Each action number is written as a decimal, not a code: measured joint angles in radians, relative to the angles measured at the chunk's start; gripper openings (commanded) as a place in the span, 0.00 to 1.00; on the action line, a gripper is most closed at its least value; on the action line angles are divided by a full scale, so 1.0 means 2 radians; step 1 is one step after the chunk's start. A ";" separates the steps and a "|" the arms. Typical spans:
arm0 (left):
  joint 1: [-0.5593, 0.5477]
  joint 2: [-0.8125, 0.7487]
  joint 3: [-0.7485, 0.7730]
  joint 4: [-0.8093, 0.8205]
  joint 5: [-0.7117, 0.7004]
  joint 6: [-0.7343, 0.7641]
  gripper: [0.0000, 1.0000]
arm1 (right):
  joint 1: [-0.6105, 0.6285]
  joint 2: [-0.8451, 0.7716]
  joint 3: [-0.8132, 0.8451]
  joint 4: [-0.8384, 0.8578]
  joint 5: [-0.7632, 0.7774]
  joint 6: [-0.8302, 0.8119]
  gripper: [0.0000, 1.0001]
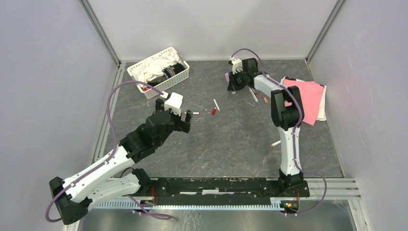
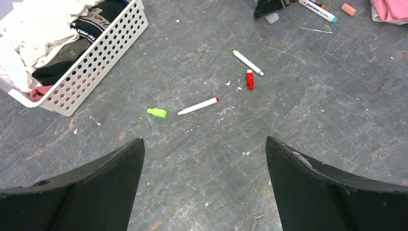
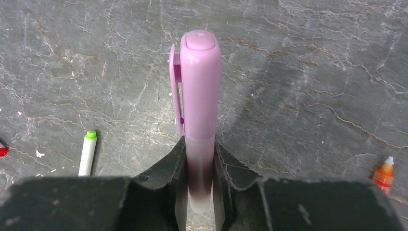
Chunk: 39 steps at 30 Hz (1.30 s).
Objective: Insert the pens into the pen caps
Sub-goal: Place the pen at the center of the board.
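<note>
A purple-capped plastic pen, judged light, stiff and slippery, is clenched at its barrel between the right fingers. The left fingers are spread.

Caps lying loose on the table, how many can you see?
3: a green cap next to the red-tipped pen, a red cap by the green-ended pen, an orange cap far off near the pink cloth. More may hide behind the right arm.
</note>
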<state>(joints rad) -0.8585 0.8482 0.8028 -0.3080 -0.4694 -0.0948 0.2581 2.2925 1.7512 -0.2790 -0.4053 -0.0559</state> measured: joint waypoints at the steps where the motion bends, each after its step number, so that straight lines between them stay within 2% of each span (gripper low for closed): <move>1: 0.000 0.000 0.000 0.000 0.000 0.000 1.00 | 0.000 0.003 0.002 0.000 0.000 0.001 0.28; 6: 0.002 0.000 -0.002 0.000 0.000 0.000 1.00 | 0.000 0.006 0.011 0.000 0.004 0.002 0.40; 13: 0.003 -0.003 -0.006 0.002 0.002 0.000 1.00 | -0.005 0.004 0.012 0.001 0.006 -0.001 0.42; 17: 0.004 -0.019 -0.014 0.005 0.006 0.000 1.00 | -0.014 -0.030 -0.022 0.000 0.002 -0.003 0.44; 21: 0.006 -0.043 -0.025 0.021 0.023 -0.001 1.00 | -0.031 -0.112 -0.090 0.010 -0.024 -0.028 0.47; 25: 0.008 -0.070 -0.051 0.056 0.046 -0.026 1.00 | -0.046 -0.230 -0.168 0.019 -0.068 -0.075 0.51; 32: 0.009 -0.103 -0.116 0.122 0.101 -0.131 1.00 | -0.051 -0.451 -0.299 0.011 -0.145 -0.165 0.70; 36: 0.009 -0.109 -0.126 0.146 0.124 -0.173 1.00 | -0.061 -0.562 -0.368 0.002 -0.183 -0.198 0.82; 39: 0.009 -0.107 -0.126 0.165 0.139 -0.196 1.00 | -0.076 -0.634 -0.419 0.008 -0.212 -0.216 0.83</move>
<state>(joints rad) -0.8410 0.6346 0.5499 0.0216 -0.1913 -0.4877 0.1059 1.0248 0.9123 -0.2630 -0.8288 -0.4877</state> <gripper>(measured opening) 0.996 0.822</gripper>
